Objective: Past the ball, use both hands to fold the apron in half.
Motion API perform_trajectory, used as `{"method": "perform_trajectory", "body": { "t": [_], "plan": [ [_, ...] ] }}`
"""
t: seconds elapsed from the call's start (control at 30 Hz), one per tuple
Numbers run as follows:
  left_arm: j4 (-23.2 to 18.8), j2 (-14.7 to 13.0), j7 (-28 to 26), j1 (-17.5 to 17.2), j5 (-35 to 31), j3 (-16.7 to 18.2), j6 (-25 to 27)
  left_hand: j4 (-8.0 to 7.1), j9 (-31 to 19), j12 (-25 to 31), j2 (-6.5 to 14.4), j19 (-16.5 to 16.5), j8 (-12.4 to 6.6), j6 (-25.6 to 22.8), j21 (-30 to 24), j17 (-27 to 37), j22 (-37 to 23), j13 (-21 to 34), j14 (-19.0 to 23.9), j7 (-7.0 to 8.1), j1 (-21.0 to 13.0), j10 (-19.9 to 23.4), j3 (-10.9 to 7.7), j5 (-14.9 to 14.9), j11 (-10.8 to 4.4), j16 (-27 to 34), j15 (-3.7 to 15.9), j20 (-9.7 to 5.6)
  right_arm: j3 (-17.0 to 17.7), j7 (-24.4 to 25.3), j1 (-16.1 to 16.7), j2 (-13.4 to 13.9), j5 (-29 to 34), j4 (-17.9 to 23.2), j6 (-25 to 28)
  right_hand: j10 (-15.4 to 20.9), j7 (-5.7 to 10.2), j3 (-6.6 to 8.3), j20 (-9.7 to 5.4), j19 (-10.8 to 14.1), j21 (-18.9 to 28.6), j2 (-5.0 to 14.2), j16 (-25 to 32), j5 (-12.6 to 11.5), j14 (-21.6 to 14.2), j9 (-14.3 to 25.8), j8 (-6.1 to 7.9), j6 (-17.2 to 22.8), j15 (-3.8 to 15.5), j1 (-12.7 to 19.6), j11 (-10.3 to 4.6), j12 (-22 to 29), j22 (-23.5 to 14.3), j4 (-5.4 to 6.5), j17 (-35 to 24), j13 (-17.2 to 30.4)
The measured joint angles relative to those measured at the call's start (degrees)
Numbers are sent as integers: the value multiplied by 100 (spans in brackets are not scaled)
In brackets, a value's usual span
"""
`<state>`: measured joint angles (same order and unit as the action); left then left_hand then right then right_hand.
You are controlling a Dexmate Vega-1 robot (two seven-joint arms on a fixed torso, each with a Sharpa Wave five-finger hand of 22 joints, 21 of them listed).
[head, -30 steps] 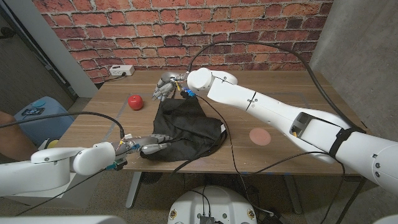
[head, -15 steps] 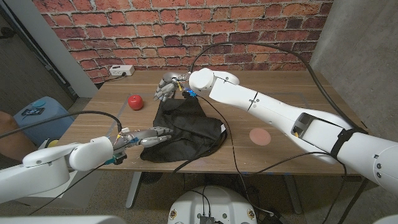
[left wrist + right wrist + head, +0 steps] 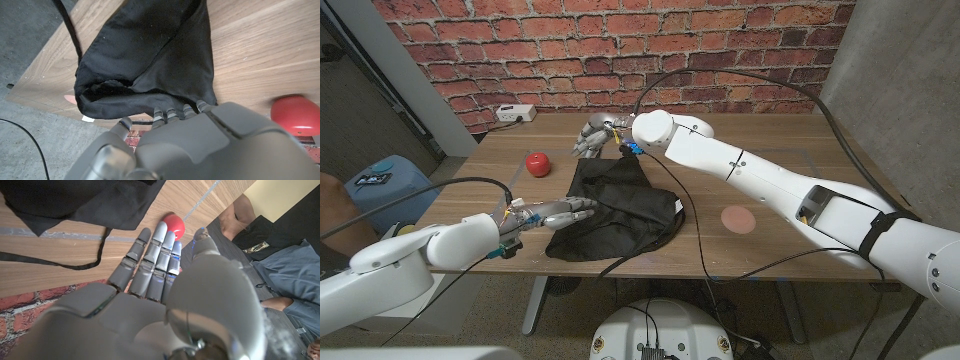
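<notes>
A black apron (image 3: 618, 205) lies crumpled in a heap at the middle of the wooden table (image 3: 790, 180). The red ball (image 3: 536, 163) sits to its left. My left hand (image 3: 556, 214) hovers at the apron's near-left edge, fingers stretched toward the cloth and holding nothing. In the left wrist view the fingertips (image 3: 172, 111) point at the apron (image 3: 145, 55), with the ball (image 3: 295, 115) off to the side. My right hand (image 3: 597, 135) hangs beyond the apron's far end, fingers apart and empty. The right wrist view shows that hand (image 3: 150, 290) above the ball (image 3: 175, 224) and the apron (image 3: 85, 200).
A white power strip (image 3: 515, 113) lies at the table's far left by the brick wall. A pink round mark (image 3: 738, 219) is on the table to the right. Black cables (image 3: 695, 240) cross the apron and table. A blue bin (image 3: 380, 185) stands left; a person (image 3: 280, 255) sits beside the table.
My left hand has lifted from the apron's near-left corner and moved slightly farther in, fingers now straighter. My right hand has barely moved, staying by the apron's far end.
</notes>
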<state>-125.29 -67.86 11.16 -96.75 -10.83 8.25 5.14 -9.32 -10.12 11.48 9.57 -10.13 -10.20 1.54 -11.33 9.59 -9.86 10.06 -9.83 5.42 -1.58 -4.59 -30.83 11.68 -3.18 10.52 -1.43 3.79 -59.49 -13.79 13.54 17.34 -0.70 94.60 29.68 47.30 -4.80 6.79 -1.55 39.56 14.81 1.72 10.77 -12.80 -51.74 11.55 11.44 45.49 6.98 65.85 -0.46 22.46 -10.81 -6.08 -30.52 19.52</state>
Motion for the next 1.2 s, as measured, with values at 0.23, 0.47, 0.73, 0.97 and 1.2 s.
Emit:
{"method": "perform_trajectory", "body": {
  "t": [0.23, 0.47, 0.73, 0.97, 1.2],
  "plan": [
    [-15, 202, 108, 147, -61, -33, 20, 24, 0, 0, -21, 22, 0, 0, 0, 0, 0, 0, 0, 0, -21, 0, -24, -26, 0, 0, 0, 22, 137, 23, 80, 105, -76, 16, -114, -126, 262, -24, 0, 0, 0, 34, 0, 0, 174, -10, -3, -65, -43, -99, -134, -171, 0, 24, 92, -106],
    [-57, 419, 96, 420, -60, -241, 164, 8, 0, 0, -24, 31, 0, 0, 0, 0, 0, 0, 0, 0, -23, 31, -39, -26, -31, 0, 0, 31, 299, 62, 186, 216, -173, 18, -326, -116, 329, -24, -41, 42, 0, 20, -83, 44, 376, -36, -3, -16, -103, -156, -206, -262, 1, 24, 246, -190],
    [-119, 483, 11, 616, -25, -417, 317, 25, 0, 0, -23, 31, 0, 0, 0, 0, 0, 0, 0, 0, -23, 51, -56, -25, -10, 0, 0, 31, 444, 83, 295, 332, -275, 17, -550, -116, 306, -24, -114, 31, 0, 41, -83, 73, 475, -36, -3, -38, -127, -177, -205, -352, 1, 24, 368, -253],
    [-176, 515, -136, 780, 33, -582, 487, 16, 0, 0, -23, 31, 0, -31, 0, 0, 0, -1, 0, -31, -23, 51, -79, -23, -10, 0, 0, 31, 587, 118, 403, 443, -349, 43, -611, -173, 264, -23, -144, 1, -21, 65, -83, 72, 576, -36, -14, -194, -165, -201, -149, -473, 1, 24, 466, -304],
    [-212, 506, -275, 957, 94, -771, 630, 26, 0, 0, -23, 31, 0, -31, 0, 0, 0, -1, 0, -31, -23, 51, -89, -22, -10, 0, 0, 31, 718, 168, 529, 562, -439, 92, -638, -253, 205, -23, -175, -31, -21, 65, -83, 72, 619, -36, -46, -264, -188, -200, -130, -552, 2, 24, 535, -353]
  ]
}}
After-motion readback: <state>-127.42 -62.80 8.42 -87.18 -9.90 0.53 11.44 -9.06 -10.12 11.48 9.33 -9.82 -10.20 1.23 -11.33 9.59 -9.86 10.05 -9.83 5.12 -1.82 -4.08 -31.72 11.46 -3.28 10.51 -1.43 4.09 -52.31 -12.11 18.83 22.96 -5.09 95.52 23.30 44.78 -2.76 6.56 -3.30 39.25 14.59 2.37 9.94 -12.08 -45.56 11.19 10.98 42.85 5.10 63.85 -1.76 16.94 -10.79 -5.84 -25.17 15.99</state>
